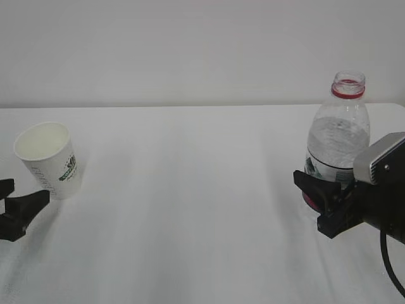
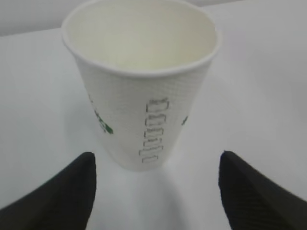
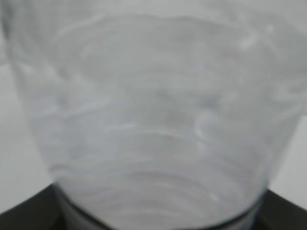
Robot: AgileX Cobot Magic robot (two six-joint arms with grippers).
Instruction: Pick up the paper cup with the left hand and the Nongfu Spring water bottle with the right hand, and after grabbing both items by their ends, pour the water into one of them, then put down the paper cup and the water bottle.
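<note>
Exterior view: the white table (image 1: 190,209) carries the paper cup (image 1: 49,159) toward its left side, and the Nongfu Spring water bottle (image 1: 337,136) is held above it toward its right side, the two well apart. The cup stands leaning a little, mouth open upward, with green print on its side. The left gripper (image 1: 16,204) sits just beside the cup's base, on the near-left side of it, its black fingers spread and not touching the cup.

The left wrist view shows the same: the cup (image 2: 141,81) stands on the table between and beyond the two black fingertips (image 2: 72,191), with bare tabletop on either side of its base. Its inside looks empty, and grey lettering runs down its wall.

The bottle is held upright above the table, capless, with a red neck ring. The right gripper (image 1: 326,199) is at the bottle's lower body, its fingers set on either side of the label band. In the right wrist view the bottle (image 3: 158,120) fills the frame, blurred, with dark finger edges at both lower corners; the fingers appear closed against the bottle, though the contact itself is not sharp.
</note>
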